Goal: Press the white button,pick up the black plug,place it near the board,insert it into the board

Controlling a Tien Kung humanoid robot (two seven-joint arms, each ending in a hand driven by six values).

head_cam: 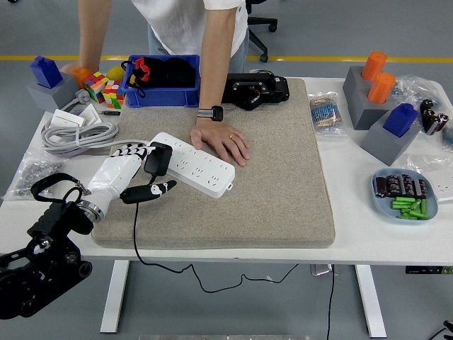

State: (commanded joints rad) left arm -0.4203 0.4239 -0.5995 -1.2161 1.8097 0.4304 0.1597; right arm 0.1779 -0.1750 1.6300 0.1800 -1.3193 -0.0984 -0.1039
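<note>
A white power strip (198, 168) lies slantwise on the grey mat (283, 184). The black plug (157, 159) stands on the strip's left end, and its black cable (134, 234) runs down over the mat's front edge. My left hand (151, 172) is just left of the plug, open, with the fingers (133, 149) spread beside it and the thumb stretched out below it. I cannot tell whether the plug's pins are in the sockets. A person's hand (221, 140) lies flat on the mat against the strip's far edge.
A blue bin (163, 95) and a black device (255, 90) stand at the mat's far edge. Coiled grey cable (74, 134), puzzle cubes (106, 88) and a bag of screws (32, 177) lie at the left, where the person's other hand (71, 69) rests. Grey holders (368, 92) and a tray (403, 195) are right.
</note>
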